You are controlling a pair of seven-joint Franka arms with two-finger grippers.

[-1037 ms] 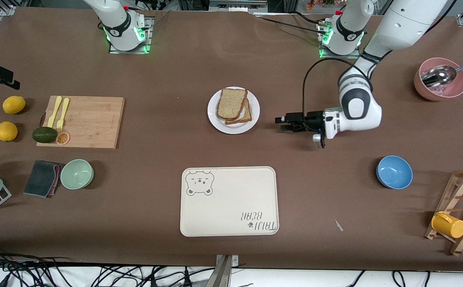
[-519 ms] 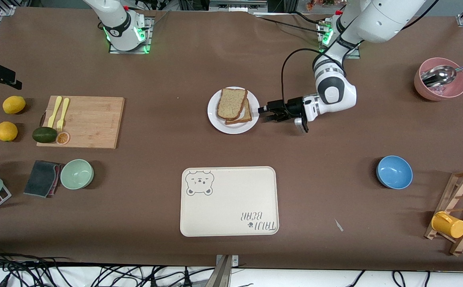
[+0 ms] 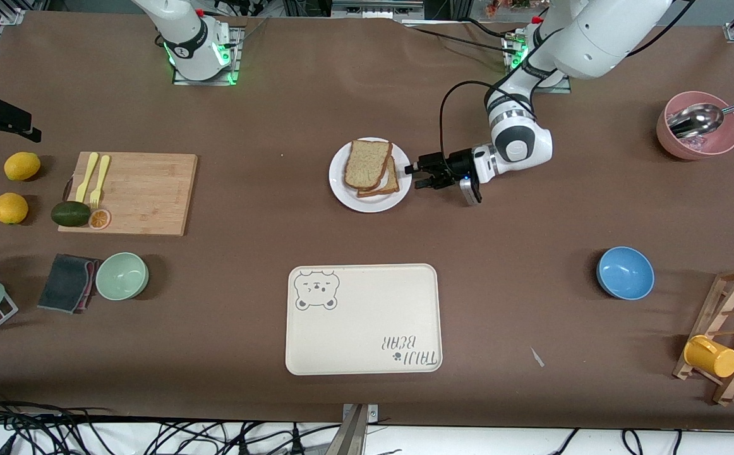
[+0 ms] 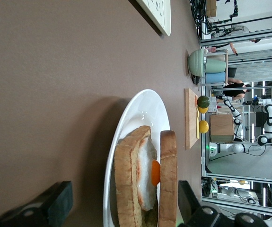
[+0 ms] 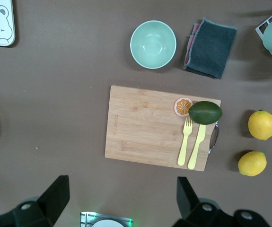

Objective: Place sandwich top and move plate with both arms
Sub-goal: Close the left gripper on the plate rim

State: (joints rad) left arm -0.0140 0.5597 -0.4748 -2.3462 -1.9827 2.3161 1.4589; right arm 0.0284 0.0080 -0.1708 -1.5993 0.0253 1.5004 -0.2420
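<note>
The plate (image 3: 370, 197) sits mid-table with the sandwich top (image 3: 367, 163) already lying on the egg slice (image 4: 145, 182); from the left wrist view you can see the fried egg squeezed between the two breads, with the upper one shifted a bit off the lower; the left gripper (image 3: 419, 177) is down low right at the plate's rim on the left arm's end, jaws apart with nothing between them, one finger (image 4: 48, 208) on each side of the rim's edge; the right gripper (image 5: 119, 198) hangs high over the cutting board (image 3: 136, 193) at the right arm's end, jaws wide apart and empty, that arm just waiting; the bear tray (image 3: 363, 319) lies nearer the front camera than the plate, bare table between them; the board holds a yellow fork and knife (image 3: 93, 178), an avocado (image 3: 70, 213) and an orange slice (image 3: 100, 219); two lemons (image 3: 21, 166) beside it; a green bowl (image 3: 122, 275) and a grey cloth (image 3: 67, 282) nearer the camera; a blue bowl (image 3: 625, 272) and a pink bowl (image 3: 698, 134) with a ladle toward the left arm's end, all well clear of the plate.
</note>
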